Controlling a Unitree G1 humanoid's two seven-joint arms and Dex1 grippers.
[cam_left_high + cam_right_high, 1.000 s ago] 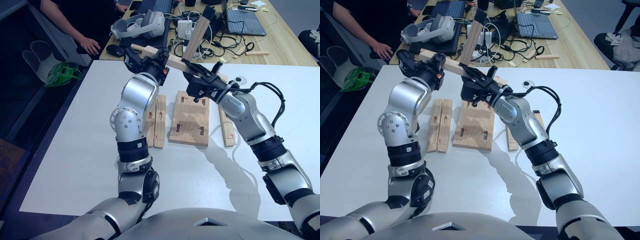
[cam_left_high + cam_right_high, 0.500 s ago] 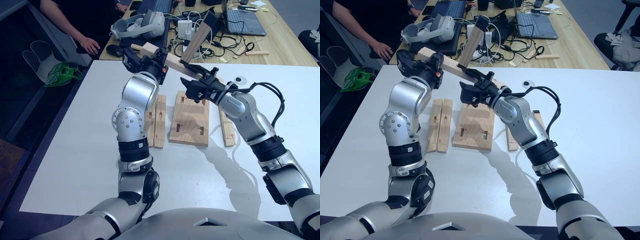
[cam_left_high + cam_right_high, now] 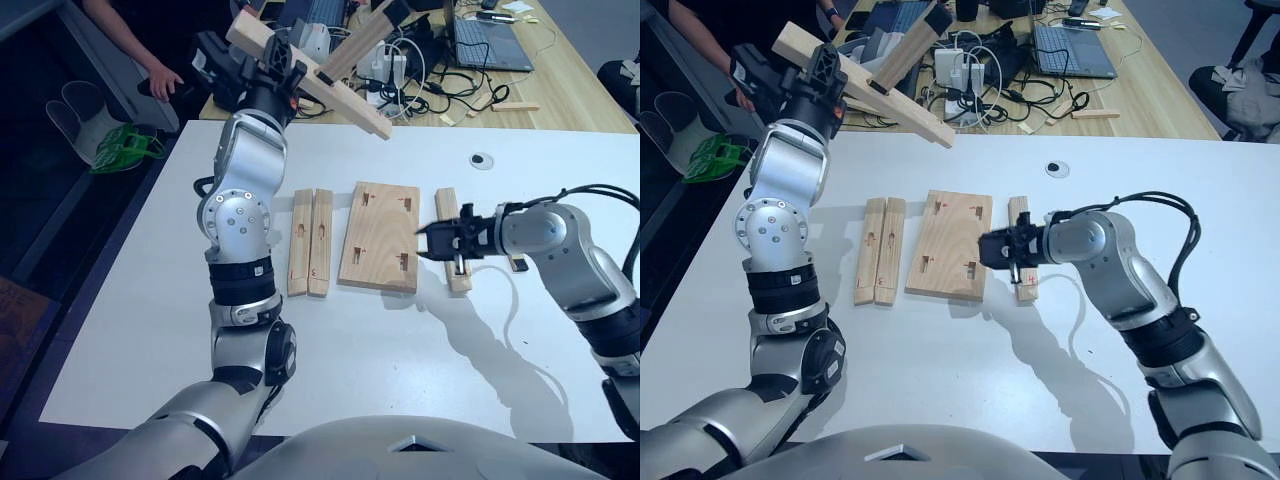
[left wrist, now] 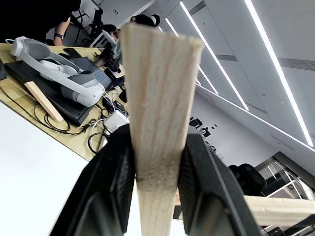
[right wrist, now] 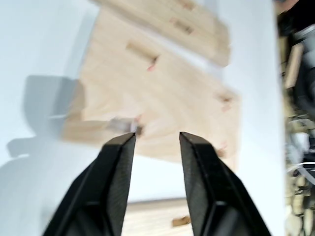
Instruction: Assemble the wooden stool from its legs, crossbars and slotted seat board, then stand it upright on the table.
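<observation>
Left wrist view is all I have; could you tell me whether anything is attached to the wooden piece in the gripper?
Observer: Yes, the wooden piece in the left gripper has a second piece joined on, angling upward.
Operator: Thank you; is the other arm carrying anything?
Observer: No, the right gripper is open and empty, low beside the seat board.
Operator: What else is laid out?
Observer: Two pieces side by side left of the board, two pieces right of it.
</observation>
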